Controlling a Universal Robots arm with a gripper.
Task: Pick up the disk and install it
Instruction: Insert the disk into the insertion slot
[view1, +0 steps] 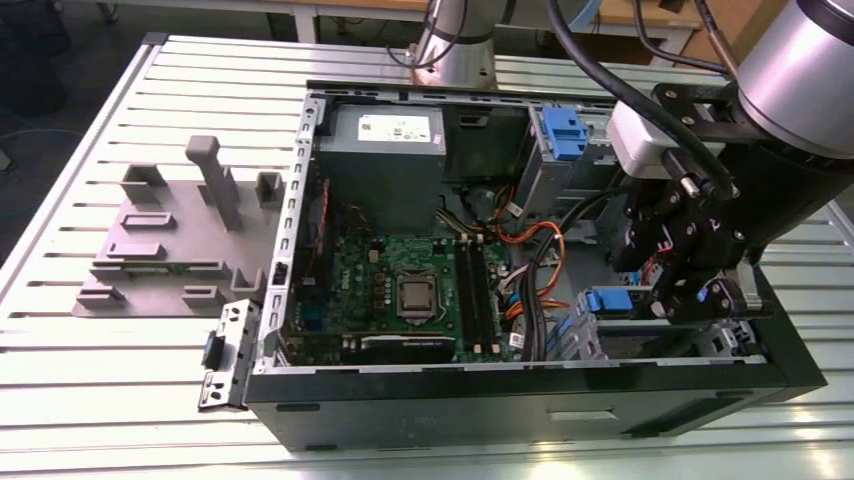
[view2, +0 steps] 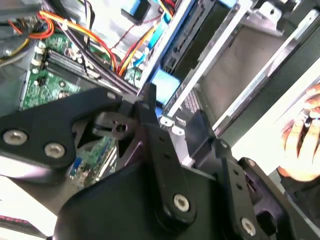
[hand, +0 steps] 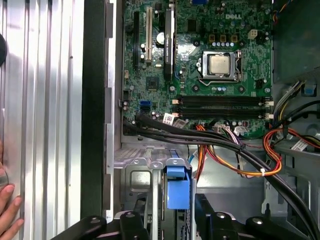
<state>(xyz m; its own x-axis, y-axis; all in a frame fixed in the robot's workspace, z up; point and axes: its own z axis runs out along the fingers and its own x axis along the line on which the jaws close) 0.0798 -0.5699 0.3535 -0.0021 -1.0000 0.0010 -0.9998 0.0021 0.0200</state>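
Claw (view1: 674, 300), part open: set around disk's edge, not yet gripping, blue rail showing, low in drive cage (hand: 135, 172) at case (view1: 534, 395) corner on exterior view's right. Beside case, hand (hand: 7, 210) on slatted table (hand: 50, 100). Past cage, orange and black cables (hand: 270, 150), then green motherboard (hand: 200, 85).

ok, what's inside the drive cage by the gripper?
Blue rail end of what looks like the disk shows in the grey drive cage, right by the gripper. Its body and label are covered by the gripper links and cage walls.
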